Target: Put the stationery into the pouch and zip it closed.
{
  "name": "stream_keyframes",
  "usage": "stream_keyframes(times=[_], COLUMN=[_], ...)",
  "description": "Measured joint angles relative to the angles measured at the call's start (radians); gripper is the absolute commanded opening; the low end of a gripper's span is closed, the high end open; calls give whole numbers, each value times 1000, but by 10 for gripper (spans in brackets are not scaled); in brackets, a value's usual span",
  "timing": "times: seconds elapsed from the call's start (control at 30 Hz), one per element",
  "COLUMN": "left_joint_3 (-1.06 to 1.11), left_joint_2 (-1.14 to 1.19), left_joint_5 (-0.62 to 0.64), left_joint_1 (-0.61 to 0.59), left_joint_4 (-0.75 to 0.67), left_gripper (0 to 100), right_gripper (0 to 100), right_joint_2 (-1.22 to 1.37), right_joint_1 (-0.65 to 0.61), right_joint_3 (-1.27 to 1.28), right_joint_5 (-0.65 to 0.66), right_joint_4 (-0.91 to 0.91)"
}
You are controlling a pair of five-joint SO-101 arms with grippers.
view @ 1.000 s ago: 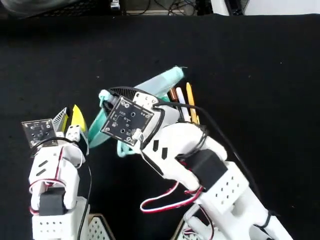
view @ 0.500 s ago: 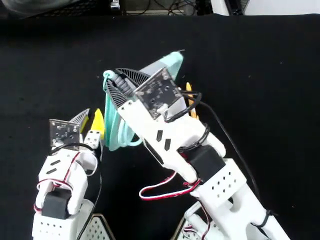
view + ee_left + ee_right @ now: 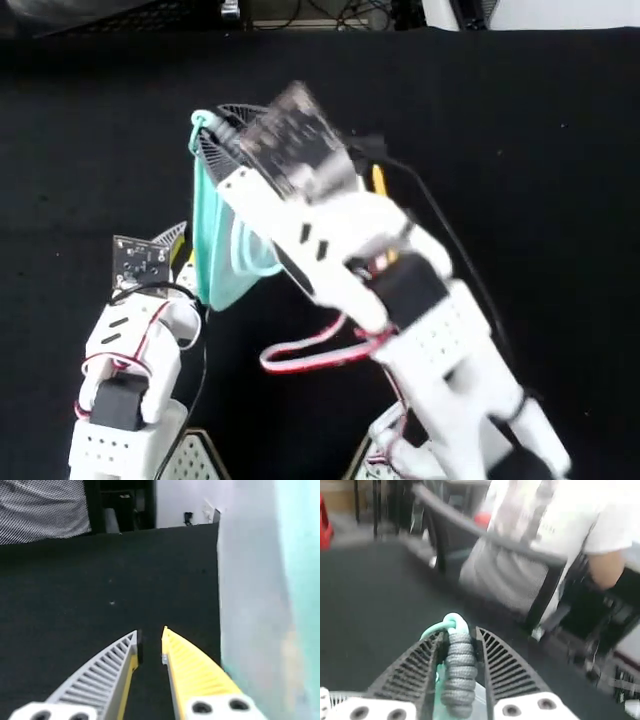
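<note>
In the high view my right gripper (image 3: 208, 138) holds the teal pouch (image 3: 214, 252) up by its cord, and the pouch hangs down off the black table (image 3: 520, 120). The right wrist view shows that gripper (image 3: 459, 632) shut on the grey braided cord (image 3: 458, 665), with a teal loop (image 3: 453, 622) poking past the fingertips. My left gripper (image 3: 180, 250) sits low beside the pouch's lower end. Its grey and yellow fingers (image 3: 192, 667) are a narrow gap apart with nothing between them, and the pouch's pale side (image 3: 260, 605) is right alongside. A yellow pen (image 3: 378, 180) peeks out behind the right arm.
The right arm's white body (image 3: 400, 300) and its red-and-white cable (image 3: 310, 350) cover the table's middle. Bare black cloth lies to the far left and right. A seated person (image 3: 540, 525) is in the room behind the table.
The right gripper has risen and swung back with the cord, pulling the pouch from a slant to hanging more upright. The left gripper has shifted right, closer to the pouch.
</note>
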Motion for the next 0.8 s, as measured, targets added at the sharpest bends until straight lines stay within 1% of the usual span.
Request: stream_keyframes(times=[0.2,0.3,0.5,0.57,0.63,0.8], left_joint_3=[0,0,0,0,0,0], left_joint_2=[0,0,0,0,0,0], left_joint_5=[0,0,0,0,0,0], left_joint_1=[-35,-35,-35,-35,-35,-35], left_joint_4=[0,0,0,0,0,0], left_gripper=[95,95,95,95,95,95], right_gripper=[12,12,12,12,12,12], right_joint_2=[227,321,459,512,549,623], right_joint_1=[9,55,143,147,147,104], right_joint_3=[-319,-494,-824,-910,-979,-1073], right_joint_5=[2,3,63,66,69,69], right_joint_4=[276,448,796,836,838,773])
